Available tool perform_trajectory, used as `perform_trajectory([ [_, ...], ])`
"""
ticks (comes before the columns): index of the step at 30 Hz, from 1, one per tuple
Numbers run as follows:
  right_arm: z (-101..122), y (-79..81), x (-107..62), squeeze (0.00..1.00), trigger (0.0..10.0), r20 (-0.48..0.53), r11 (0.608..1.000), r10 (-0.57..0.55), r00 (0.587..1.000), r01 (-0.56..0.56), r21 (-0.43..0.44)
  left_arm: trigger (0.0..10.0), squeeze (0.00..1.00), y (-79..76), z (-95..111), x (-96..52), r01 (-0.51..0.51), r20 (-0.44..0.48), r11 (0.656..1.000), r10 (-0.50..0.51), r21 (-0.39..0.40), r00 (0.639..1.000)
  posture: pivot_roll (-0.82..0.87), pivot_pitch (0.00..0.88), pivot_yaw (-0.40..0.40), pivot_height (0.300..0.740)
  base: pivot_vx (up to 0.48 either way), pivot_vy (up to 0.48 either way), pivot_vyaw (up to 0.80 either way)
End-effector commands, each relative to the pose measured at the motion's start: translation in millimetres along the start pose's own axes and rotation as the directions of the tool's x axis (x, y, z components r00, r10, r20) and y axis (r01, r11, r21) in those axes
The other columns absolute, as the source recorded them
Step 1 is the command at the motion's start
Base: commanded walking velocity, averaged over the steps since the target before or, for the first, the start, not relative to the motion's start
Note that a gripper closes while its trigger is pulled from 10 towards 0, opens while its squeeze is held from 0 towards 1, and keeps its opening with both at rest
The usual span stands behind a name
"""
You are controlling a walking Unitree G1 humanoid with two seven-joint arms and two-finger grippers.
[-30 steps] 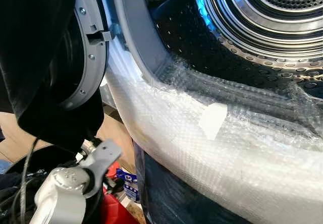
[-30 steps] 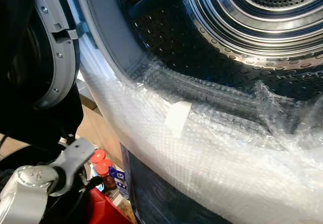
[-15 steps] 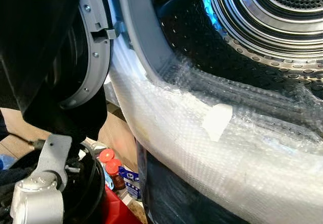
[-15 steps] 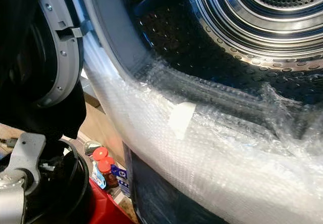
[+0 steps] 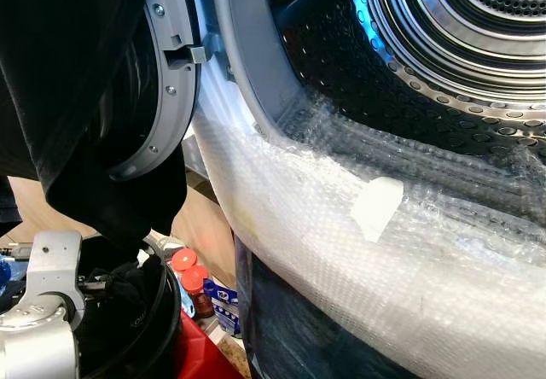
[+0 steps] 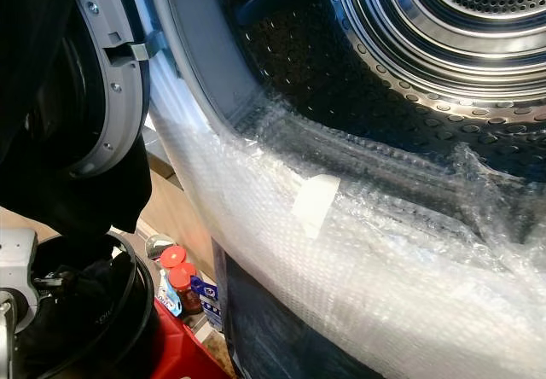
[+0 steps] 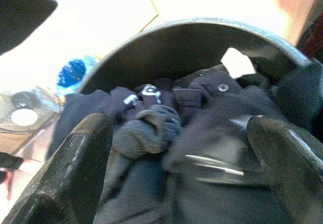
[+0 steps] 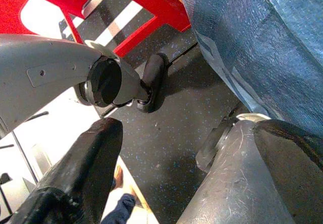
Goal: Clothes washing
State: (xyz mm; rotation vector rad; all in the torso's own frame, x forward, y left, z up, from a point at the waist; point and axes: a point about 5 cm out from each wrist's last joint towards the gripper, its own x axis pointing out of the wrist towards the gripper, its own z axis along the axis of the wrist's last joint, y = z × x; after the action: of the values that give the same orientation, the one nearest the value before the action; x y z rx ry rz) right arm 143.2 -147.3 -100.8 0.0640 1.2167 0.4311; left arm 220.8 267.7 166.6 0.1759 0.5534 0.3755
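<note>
The washing machine's steel drum (image 5: pixel 478 20) stands open, its front rim wrapped in bubble wrap (image 5: pixel 341 251) with a white tape patch (image 5: pixel 377 208). The grey door (image 5: pixel 171 97) is swung out to the left, and a black garment (image 5: pixel 68 97) hangs over it. Below it, my left arm's silver wrist (image 5: pixel 38 311) reaches into a round black basket (image 5: pixel 158 311). In the left wrist view my left gripper (image 7: pixel 176 125) is open just above a heap of dark clothes (image 7: pixel 202 148) inside the basket's rim (image 7: pixel 176 30). My right gripper (image 8: pixel 186 128) hangs open and holds nothing.
Red-capped bottles (image 5: pixel 189 276) and a red container (image 5: pixel 200 353) sit on the floor between the basket and the washer's blue-wrapped front (image 5: pixel 290 328). In the right wrist view my own silver leg (image 8: pixel 50 72) stands on the dark floor beside the washer.
My left wrist has swung left toward the basket. The camera has shifted slightly, sliding the washer to the right in view.
</note>
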Motion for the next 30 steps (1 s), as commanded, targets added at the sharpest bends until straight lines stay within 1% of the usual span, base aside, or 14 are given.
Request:
perform_trajectory([
  [1, -15.0, 4.3, 1.1, 0.00, 10.0, -0.060, 1.000, 0.012, 0.998, -0.012, 0.001, 10.0, 0.00, 6.7, -4.2, 1.3, -0.010, -0.007, 1.000, 0.010, 0.002, 1.000, 0.12, 0.055, 0.063, 0.740, 0.000, 0.000, 0.00],
  [2, -14.2, 4.4, 1.2, 0.00, 10.0, -0.059, 1.000, 0.012, 0.998, -0.012, -0.006, 10.0, 0.00, 8.1, -4.9, 1.4, 0.001, 0.004, 1.000, -0.001, 0.015, 1.000, 0.12, 0.053, 0.060, 0.740, 0.000, 0.000, 0.00],
  [4, -13.8, 4.4, 1.2, 0.00, 10.0, -0.058, 1.000, 0.012, 0.998, -0.013, -0.009, 10.0, 0.00, 11.8, -5.5, 1.1, -0.018, 0.012, 1.000, 0.017, 0.016, 1.000, 0.12, 0.055, 0.061, 0.740, 0.000, 0.000, 0.00],
  [6, -13.4, 4.4, 1.3, 0.00, 10.0, -0.058, 1.000, 0.012, 0.998, -0.012, -0.011, 10.0, 0.00, 18.2, -4.6, 0.6, -0.038, 0.034, 0.999, 0.038, 0.002, 0.999, 0.12, 0.053, 0.059, 0.740, 0.000, 0.000, 0.00],
  [9, -12.6, 4.3, 1.3, 0.00, 10.0, -0.056, 1.000, 0.012, 0.998, -0.012, -0.014, 10.0, 0.00, 24.9, 3.5, -4.9, -0.050, 0.081, 0.999, 0.051, -0.012, 0.995, 0.13, 0.055, 0.055, 0.740, 0.000, 0.000, 0.00],
  [10, -12.4, 4.2, 1.2, 0.00, 10.0, -0.057, 1.000, 0.012, 0.998, -0.012, -0.015, 10.0, 0.00, 28.3, 4.0, -6.1, -0.062, 0.083, 0.998, 0.063, -0.017, 0.995, 0.13, 0.055, 0.055, 0.740, 0.000, 0.000, 0.00],
  [12, -12.1, 4.1, 1.2, 0.00, 10.0, -0.057, 1.000, 0.011, 0.998, -0.012, -0.017, 10.0, 0.00, 35.5, 0.6, -7.1, -0.101, 0.060, 0.995, 0.102, -0.021, 0.993, 0.13, 0.056, 0.054, 0.740, 0.000, 0.000, 0.00],
  [14, -12.0, 3.6, 1.0, 0.00, 10.0, -0.060, 1.000, 0.010, 0.998, -0.012, -0.020, 10.0, 0.00, 47.4, -11.2, -7.6, -0.158, 0.008, 0.987, 0.158, -0.013, 0.987, 0.14, 0.056, 0.053, 0.740, 0.000, 0.000, 0.00],
  [15, -11.5, 3.4, 1.0, 0.00, 10.0, -0.060, 1.000, 0.010, 0.998, -0.012, -0.023, 10.0, 0.00, 51.1, -16.3, -5.3, -0.172, -0.013, 0.985, 0.171, -0.018, 0.985, 0.14, 0.054, 0.049, 0.740, 0.000, 0.000, 0.00],
  [21, -7.5, 5.4, 2.0, 0.00, 10.0, -0.051, 1.000, 0.013, 0.999, -0.015, -0.026, 10.0, 0.00, 54.6, -26.1, 3.8, -0.181, -0.052, 0.983, 0.180, -0.021, 0.982, 0.13, 0.047, 0.050, 0.740, 0.000, 0.000, 0.00],
  [24, -6.4, 6.8, 2.6, 0.00, 10.0, -0.049, 1.000, 0.016, 0.999, -0.017, -0.025, 10.0, 0.00, 59.0, -32.1, 6.9, -0.191, -0.073, 0.981, 0.190, -0.016, 0.979, 0.14, 0.048, 0.049, 0.740, 0.000, 0.000, 0.00],
  [26, -7.4, 7.8, 3.0, 0.00, 10.0, -0.050, 1.000, 0.018, 0.999, -0.019, -0.025, 10.0, 0.00, 65.4, -38.5, 10.4, -0.208, -0.090, 0.978, 0.207, -0.013, 0.974, 0.14, 0.048, 0.048, 0.740, 0.000, 0.000, 0.00],
  [30, -7.6, 7.9, 3.0, 0.00, 10.0, -0.051, 0.999, 0.019, 0.998, -0.020, -0.025, 10.0, 0.00, 65.5, -42.3, 13.6, -0.194, -0.107, 0.981, 0.192, -0.009, 0.976, 0.13, 0.046, 0.049, 0.740, 0.000, 0.000, 0.00],
])
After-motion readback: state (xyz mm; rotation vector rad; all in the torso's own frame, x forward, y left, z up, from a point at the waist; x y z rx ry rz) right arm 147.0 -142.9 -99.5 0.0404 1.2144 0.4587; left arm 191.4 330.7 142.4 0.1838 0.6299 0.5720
